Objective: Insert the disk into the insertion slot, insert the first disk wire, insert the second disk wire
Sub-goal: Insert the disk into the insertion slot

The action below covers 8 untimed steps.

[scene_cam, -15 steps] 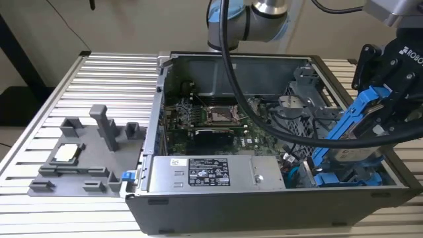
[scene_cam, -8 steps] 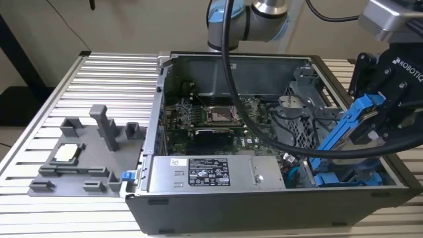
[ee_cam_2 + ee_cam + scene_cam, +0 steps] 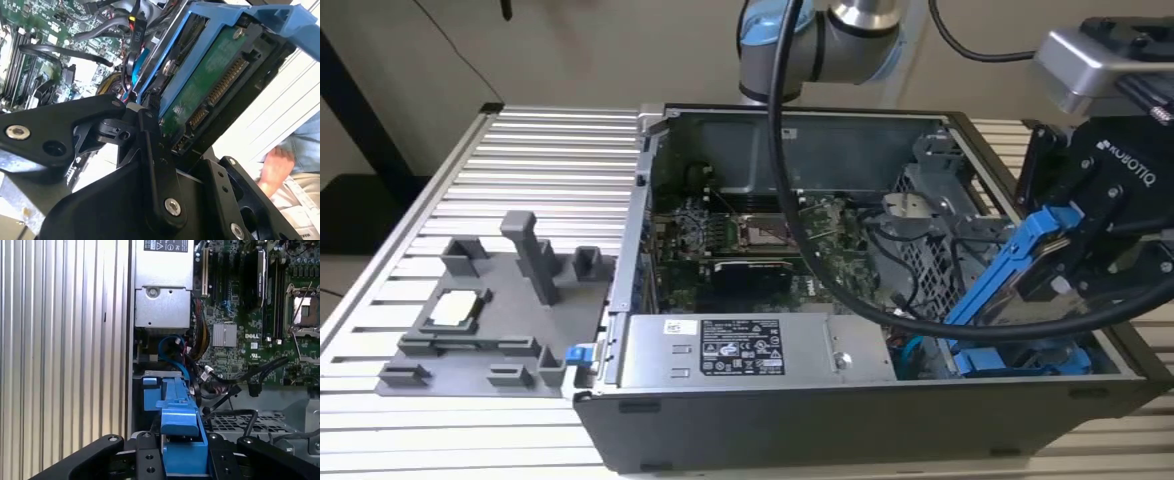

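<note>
With the claw point(image 3: 181, 442) clamped tight, grips the disk point(image 3: 177, 410) by its blue frame, tilted, lower end at the slot point(image 3: 923, 262); apparently not seated yet; leaves both wires undone.

In the exterior view the picture's edge cuts off the gripper point(image 3: 1074, 268), and its black body covers most of the disk point(image 3: 1017, 265) — chiefly the blue carrier rail is visible. A thick black cable point(image 3: 947, 325) crosses the insertion slot point(image 3: 923, 245), so where the disk's lower end meets it cannot be told. In the second wrist view a person's hand point(image 3: 275, 166) lies partly behind the gripper's link — the edge cuts off the rest of the person.
</note>
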Motion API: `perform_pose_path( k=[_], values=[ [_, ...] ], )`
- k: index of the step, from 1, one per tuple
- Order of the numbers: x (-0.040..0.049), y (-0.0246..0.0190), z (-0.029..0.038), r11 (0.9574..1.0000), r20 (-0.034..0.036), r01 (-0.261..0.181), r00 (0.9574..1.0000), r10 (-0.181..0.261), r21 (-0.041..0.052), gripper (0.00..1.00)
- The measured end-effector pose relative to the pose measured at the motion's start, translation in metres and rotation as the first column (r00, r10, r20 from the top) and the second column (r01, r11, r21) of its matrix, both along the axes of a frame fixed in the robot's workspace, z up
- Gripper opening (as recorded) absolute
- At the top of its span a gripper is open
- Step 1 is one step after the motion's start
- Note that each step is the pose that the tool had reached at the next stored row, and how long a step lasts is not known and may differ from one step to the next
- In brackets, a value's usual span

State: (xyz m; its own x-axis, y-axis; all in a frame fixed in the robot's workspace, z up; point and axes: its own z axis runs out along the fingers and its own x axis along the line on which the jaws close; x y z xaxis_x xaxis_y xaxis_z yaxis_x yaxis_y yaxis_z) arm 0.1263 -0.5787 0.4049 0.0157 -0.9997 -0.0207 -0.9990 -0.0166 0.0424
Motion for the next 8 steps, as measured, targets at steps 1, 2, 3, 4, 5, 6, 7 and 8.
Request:
perform_pose_path(
  k=[1,2,3,4,5,6,7,8],
  values=[
    [0.0002,0.0000,-0.0017,1.0000,0.0000,0.001,1.0000,-0.001,0.0000,0.33],
    [0.0003,0.0000,-0.0033,1.0000,0.0000,0.003,1.0000,-0.003,-0.0003,0.33],
    [0.0003,0.0001,-0.0053,1.0000,0.0001,0.004,1.0000,-0.004,0.0001,0.33],
    [0.0004,0.0002,-0.0070,1.0000,0.0001,0.005,1.0000,-0.005,-0.0002,0.33],
    [0.0004,0.0002,-0.0089,1.0000,0.0001,0.006,1.0000,-0.006,-0.0001,0.33],
    [0.0004,0.0002,-0.0108,1.0000,0.0001,0.007,1.0000,-0.007,-0.0001,0.33],
    [0.0004,0.0003,-0.0125,1.0000,0.0000,0.007,1.0000,-0.007,-0.0002,0.33],
    [0.0004,0.0002,-0.0145,1.0000,0.0001,0.008,1.0000,-0.008,-0.0001,0.33]
  ],
)
